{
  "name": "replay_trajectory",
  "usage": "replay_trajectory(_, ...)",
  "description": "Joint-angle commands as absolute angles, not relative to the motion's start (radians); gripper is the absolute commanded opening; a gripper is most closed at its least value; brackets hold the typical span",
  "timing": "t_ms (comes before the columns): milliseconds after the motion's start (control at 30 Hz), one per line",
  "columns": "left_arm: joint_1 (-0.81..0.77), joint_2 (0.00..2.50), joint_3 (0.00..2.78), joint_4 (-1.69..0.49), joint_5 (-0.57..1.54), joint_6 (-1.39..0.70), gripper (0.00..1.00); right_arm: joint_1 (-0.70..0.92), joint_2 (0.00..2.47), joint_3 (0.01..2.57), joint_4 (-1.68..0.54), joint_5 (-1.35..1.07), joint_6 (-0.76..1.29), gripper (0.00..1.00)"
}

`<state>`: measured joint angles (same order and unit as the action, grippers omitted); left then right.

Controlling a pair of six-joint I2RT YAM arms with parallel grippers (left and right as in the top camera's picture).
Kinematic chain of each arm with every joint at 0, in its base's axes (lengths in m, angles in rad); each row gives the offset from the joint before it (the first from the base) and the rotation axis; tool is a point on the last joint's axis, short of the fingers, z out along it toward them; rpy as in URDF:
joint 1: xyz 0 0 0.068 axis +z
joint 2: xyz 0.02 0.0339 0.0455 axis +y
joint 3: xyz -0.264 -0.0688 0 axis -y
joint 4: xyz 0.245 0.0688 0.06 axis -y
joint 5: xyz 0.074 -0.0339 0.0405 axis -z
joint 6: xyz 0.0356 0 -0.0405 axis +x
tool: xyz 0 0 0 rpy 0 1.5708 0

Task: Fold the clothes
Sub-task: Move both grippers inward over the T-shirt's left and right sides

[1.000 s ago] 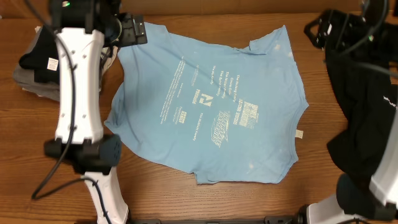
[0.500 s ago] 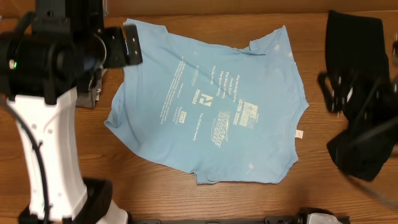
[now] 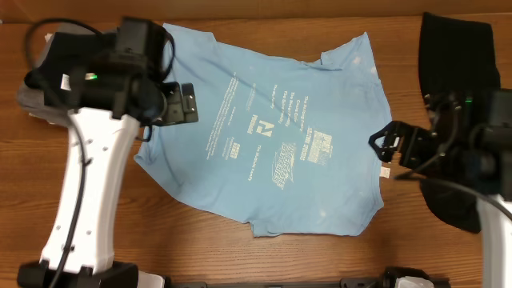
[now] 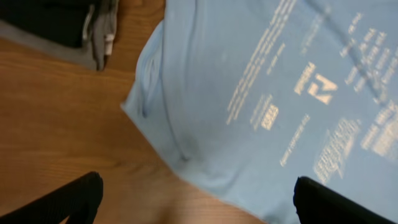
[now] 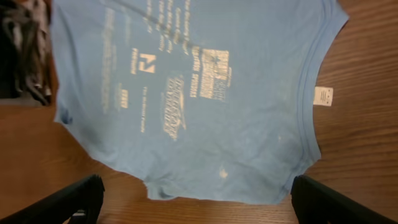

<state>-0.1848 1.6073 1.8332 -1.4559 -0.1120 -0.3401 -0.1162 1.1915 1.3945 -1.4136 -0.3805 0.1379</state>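
Left claw: spread wide, nothing held; hovers over the light blue T-shirt at the side edge toward the left arm; no contact visible.
Right claw: likewise wide open and empty; hangs at the T-shirt's opposite edge, just above the white tag.
Position of the T-shirt: spread flat, print up, on the table; slightly skewed; lies between the two claws.
Handling: judged light, limp and thin; likely to sag and drag rather than keep a shape; nothing fragile; probably slides easily on the wood, so prone to shifting if only one side is pulled.
Where to grip: best at an edge or corner, pinching the fabric close to the table; the rumpled corner below the left claw and the banded edge by the tag look readiest.
Look: pale blue, short-sleeved; columns of white print across the middle, with a denser block of lettering toward the right claw's side; mild wrinkles; curved ribbed band along the tag side; a few faint pale specks.
Other clothes: black garment beyond the T-shirt's tag side, apart from it, partly under the right arm; dark and grey pile beyond the opposite side, near the T-shirt's corner.
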Motion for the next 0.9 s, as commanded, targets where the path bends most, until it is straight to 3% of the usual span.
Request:
replay_trajectory(0,-0.19,1.607,1.655,-1.328,-0.139,-0.363,1.0,-0.11,1.216,1.245,-1.323,-0.358,0.165,1.0)
replay_trajectory(267,-0.189,1.608,1.48,-1.148,-0.14,-0.363,1.0,-0.11,1.311,1.038,-1.131,-0.218,0.246,0.95)
replay_trajectory(533,-0.189,1.608,1.449,-1.074,-0.142,-0.359,1.0,-0.088,1.441,0.953,-0.996,-0.205,0.286,0.74)
replay_trajectory(867,-0.189,1.615,1.377,-0.949,-0.14,-0.364,1.0,-0.014,1.625,0.953,-0.794,-0.207,0.347,0.75)
